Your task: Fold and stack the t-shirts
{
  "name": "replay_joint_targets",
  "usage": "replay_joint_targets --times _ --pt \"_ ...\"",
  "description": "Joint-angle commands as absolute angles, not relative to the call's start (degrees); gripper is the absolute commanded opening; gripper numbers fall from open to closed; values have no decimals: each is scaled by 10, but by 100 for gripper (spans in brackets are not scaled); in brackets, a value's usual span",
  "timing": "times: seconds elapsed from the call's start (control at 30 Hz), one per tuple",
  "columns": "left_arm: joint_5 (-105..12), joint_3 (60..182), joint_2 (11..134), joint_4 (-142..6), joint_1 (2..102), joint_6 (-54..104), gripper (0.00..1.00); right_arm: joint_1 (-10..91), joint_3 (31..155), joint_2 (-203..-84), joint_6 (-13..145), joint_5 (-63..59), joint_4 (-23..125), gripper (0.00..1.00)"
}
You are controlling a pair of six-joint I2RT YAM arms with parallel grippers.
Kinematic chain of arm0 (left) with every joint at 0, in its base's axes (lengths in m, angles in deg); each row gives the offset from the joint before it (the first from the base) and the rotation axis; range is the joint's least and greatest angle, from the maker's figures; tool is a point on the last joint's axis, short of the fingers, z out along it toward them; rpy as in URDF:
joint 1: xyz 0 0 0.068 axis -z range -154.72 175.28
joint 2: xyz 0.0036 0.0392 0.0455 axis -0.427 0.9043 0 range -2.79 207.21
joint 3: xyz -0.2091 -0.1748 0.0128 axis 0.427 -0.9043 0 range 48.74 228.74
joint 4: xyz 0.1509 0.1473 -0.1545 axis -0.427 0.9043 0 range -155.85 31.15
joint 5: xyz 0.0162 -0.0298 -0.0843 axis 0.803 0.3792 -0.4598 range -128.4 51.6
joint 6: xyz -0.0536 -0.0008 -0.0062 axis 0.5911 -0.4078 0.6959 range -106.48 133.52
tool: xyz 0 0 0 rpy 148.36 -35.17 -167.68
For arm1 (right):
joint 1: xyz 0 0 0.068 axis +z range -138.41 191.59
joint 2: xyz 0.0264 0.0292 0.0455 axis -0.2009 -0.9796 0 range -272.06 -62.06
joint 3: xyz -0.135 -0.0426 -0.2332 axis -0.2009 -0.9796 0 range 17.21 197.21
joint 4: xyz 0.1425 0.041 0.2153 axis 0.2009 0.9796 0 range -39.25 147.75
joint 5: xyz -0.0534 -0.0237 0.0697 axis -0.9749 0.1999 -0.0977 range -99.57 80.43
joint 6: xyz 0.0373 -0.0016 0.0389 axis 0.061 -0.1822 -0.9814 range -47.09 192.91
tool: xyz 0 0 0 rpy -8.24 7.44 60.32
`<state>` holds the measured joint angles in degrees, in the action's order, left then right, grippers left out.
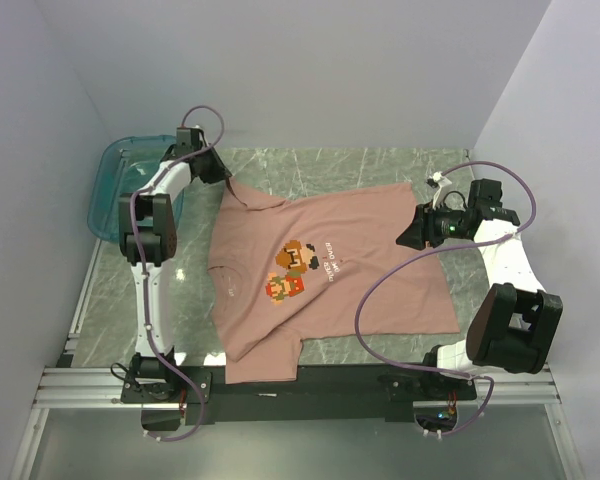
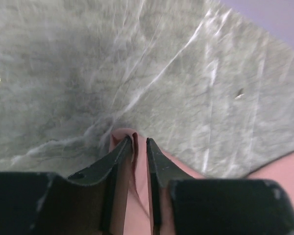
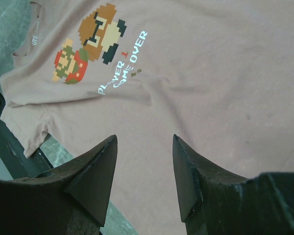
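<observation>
While holding left gripper part open at t-shirt [image 1: 380, 290] sleeve, hovering right gripper [image 3: 144, 139], released and grasping nothing, over hem half. Spread print-up on table [image 1: 310, 165].

My two arms [image 1: 148, 300] are white and black, with purple cables [image 1: 358, 312] looping off and dark pointy fingers [image 3: 95, 176]

Grey-green marble-patterned table [image 1: 380, 165]; pink t-shirt [image 1: 370, 290] spread on it; teal tray [image 1: 102, 200] at its far-left corner.
</observation>
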<state>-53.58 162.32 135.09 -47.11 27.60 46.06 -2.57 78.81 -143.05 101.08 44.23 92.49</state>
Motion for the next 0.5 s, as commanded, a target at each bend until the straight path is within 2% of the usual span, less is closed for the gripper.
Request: replay_joint_targets --times 0.0,0.13,0.33,0.47 --pt "-605 1626 1346 -536 255 537 24 -30 808 -1434 1017 448 928 56" --pt "-645 1637 1366 -564 240 579 21 -30 808 -1434 1018 447 929 56" --pt "-684 1651 1382 -597 239 627 27 -31 809 -1437 1019 447 930 56" --pt "-674 1642 1349 -568 241 577 31 -31 809 -1434 1021 446 931 56"
